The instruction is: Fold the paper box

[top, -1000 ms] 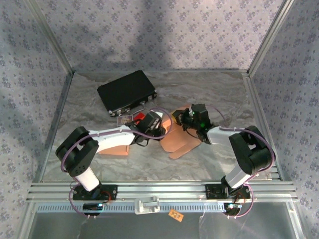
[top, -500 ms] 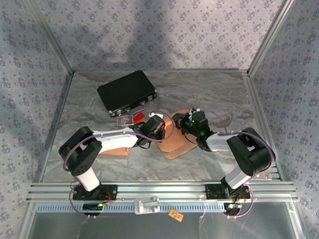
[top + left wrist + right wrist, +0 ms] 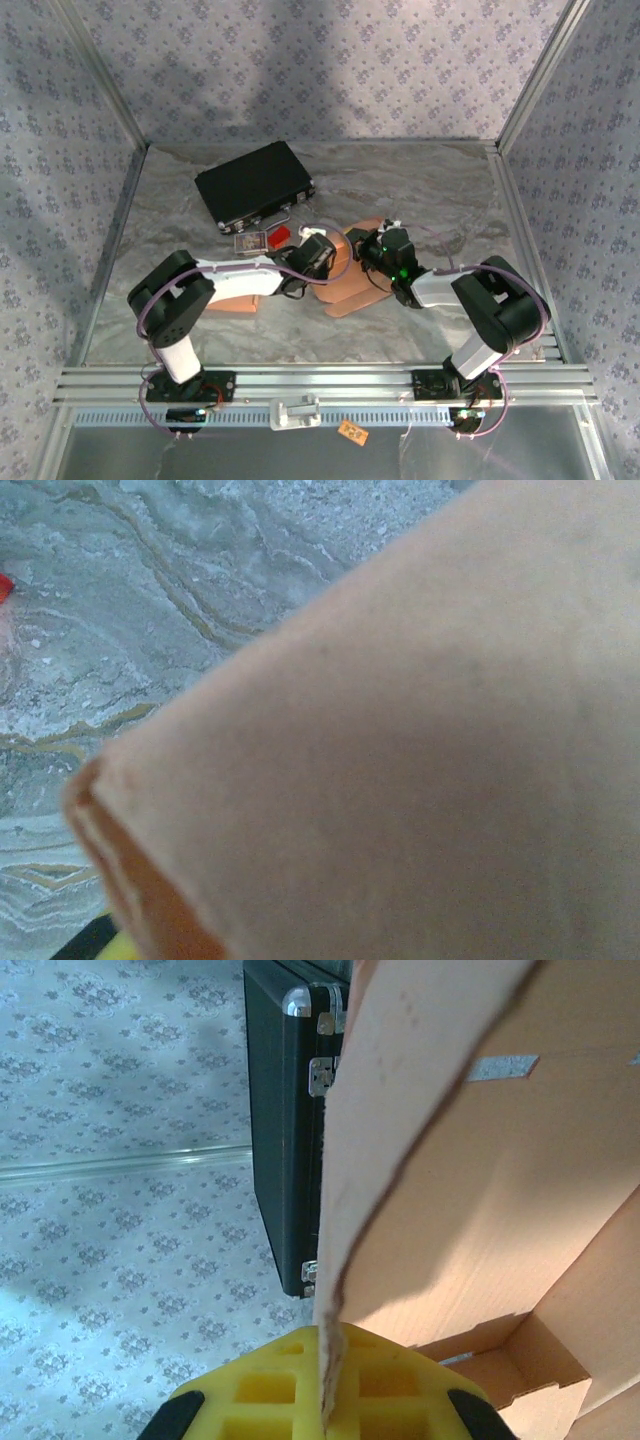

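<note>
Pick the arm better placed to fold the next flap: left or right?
Right, likely: right gripper pinches the paper box by a panel edge; left gripper sits against it, grip unclear.

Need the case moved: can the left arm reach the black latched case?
Probably yes: the black latched case lies uncovered just beyond the left claw, which is at the brown cardboard box.

Black case [image 3: 255,186] behind paper box [image 3: 350,288]

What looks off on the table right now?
The paper box flap pinched in the right tool bows instead of lying flat. A small card and red item lie loose beside the black case.
</note>
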Available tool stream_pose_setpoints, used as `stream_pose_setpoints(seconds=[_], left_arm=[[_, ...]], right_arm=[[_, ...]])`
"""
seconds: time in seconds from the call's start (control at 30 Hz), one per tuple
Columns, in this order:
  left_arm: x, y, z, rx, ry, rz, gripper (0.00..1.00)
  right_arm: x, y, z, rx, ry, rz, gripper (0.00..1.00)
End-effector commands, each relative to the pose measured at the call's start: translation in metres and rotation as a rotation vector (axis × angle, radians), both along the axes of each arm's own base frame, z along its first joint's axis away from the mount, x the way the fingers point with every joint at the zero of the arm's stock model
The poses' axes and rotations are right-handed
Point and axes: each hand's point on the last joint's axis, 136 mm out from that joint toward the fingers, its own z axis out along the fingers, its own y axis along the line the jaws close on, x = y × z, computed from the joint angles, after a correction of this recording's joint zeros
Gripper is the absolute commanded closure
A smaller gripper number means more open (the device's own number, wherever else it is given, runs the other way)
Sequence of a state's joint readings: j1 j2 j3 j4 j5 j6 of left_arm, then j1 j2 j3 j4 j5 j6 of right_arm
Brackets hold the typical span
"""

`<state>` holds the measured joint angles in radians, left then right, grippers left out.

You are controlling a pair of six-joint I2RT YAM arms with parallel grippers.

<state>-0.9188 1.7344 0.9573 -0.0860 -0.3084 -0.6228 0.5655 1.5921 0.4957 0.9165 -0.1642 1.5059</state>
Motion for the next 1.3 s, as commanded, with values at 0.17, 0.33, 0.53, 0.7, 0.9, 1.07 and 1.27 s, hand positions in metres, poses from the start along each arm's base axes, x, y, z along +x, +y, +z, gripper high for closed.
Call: stream_pose_setpoints(seconds=[0.17, 0.33, 0.53, 0.7, 0.9, 1.07, 1.27], left_arm=[[0.027, -0.002, 0.006, 0.009, -0.061, 0.076, 0.84], [0.031, -0.007, 0.007, -0.005, -0.069, 0.088, 0.92], [0.036, -0.007, 0.017, -0.044, -0.088, 0.130, 0.99], [0.040, -0.009, 0.024, -0.116, -0.113, 0.146, 0.85], [0.046, -0.004, 0.020, -0.132, -0.123, 0.170, 0.89], [0.050, 0.002, 0.021, -0.098, -0.127, 0.206, 1.00], [0.047, 0.022, 0.023, -0.082, -0.131, 0.323, 1.00]], right_arm=[[-0.018, 0.011, -0.032, -0.032, 0.128, 0.046, 1.00], [-0.018, 0.012, -0.034, -0.017, 0.155, 0.030, 1.00], [-0.014, 0.010, -0.032, 0.010, 0.179, -0.015, 1.00], [-0.010, 0.011, -0.032, 0.003, 0.155, -0.024, 1.00], [-0.012, 0.008, -0.043, 0.007, 0.157, -0.043, 1.00], [-0.010, 0.012, -0.041, 0.010, 0.165, -0.050, 1.00], [-0.010, 0.008, -0.026, -0.015, 0.179, -0.072, 0.91]])
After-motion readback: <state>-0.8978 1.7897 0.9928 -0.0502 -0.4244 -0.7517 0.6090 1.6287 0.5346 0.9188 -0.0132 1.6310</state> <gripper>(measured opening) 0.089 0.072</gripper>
